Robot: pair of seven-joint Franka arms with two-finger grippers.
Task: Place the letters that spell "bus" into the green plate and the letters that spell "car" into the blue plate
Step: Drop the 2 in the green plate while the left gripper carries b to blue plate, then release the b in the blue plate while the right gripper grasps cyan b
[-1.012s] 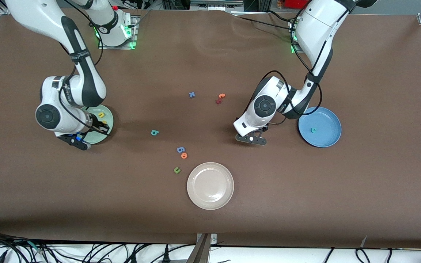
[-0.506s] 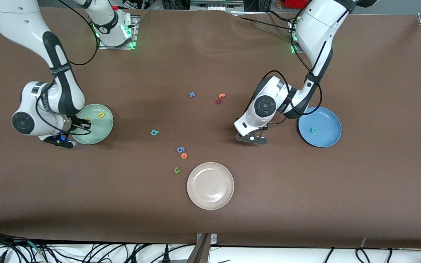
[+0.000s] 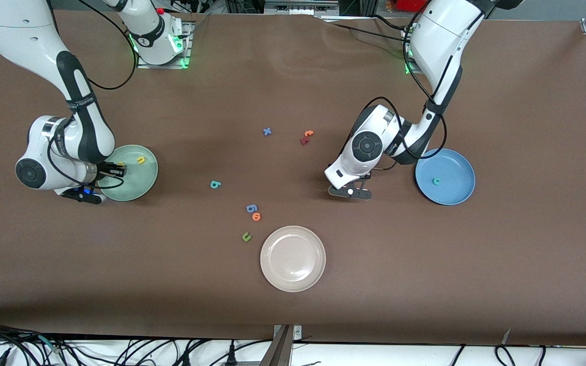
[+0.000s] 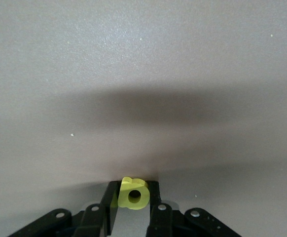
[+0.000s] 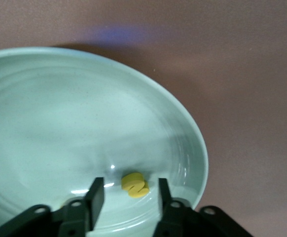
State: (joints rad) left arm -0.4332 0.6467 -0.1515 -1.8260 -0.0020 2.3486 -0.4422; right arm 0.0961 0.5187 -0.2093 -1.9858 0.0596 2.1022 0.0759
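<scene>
My left gripper [image 4: 133, 191] is down at the table, beside the blue plate [image 3: 457, 165], and is shut on the yellow "a" [image 4: 134, 194]. A teal "c" [image 3: 436, 181] lies in that blue plate. My right gripper [image 5: 129, 191] hangs open low over the green plate [image 3: 143, 179]. The yellow "s" [image 5: 135, 185] lies loose on the plate between its fingers. A yellow "u" [image 3: 141, 160] lies in the same plate. The teal "b" [image 3: 215, 184] rests on the bare table between the two plates.
A beige-white plate [image 3: 293, 277] stands near the front camera. Beside it lie a blue "6"-like letter [image 3: 251, 208], an orange "o" [image 3: 256, 216] and a green "u" [image 3: 246, 236]. Farther back lie a blue "x" [image 3: 267, 131] and orange and dark red letters [image 3: 306, 136].
My right gripper slid across the green plate toward the right arm's end, opened and let the yellow "s" go. My left gripper closed on the yellow "a".
</scene>
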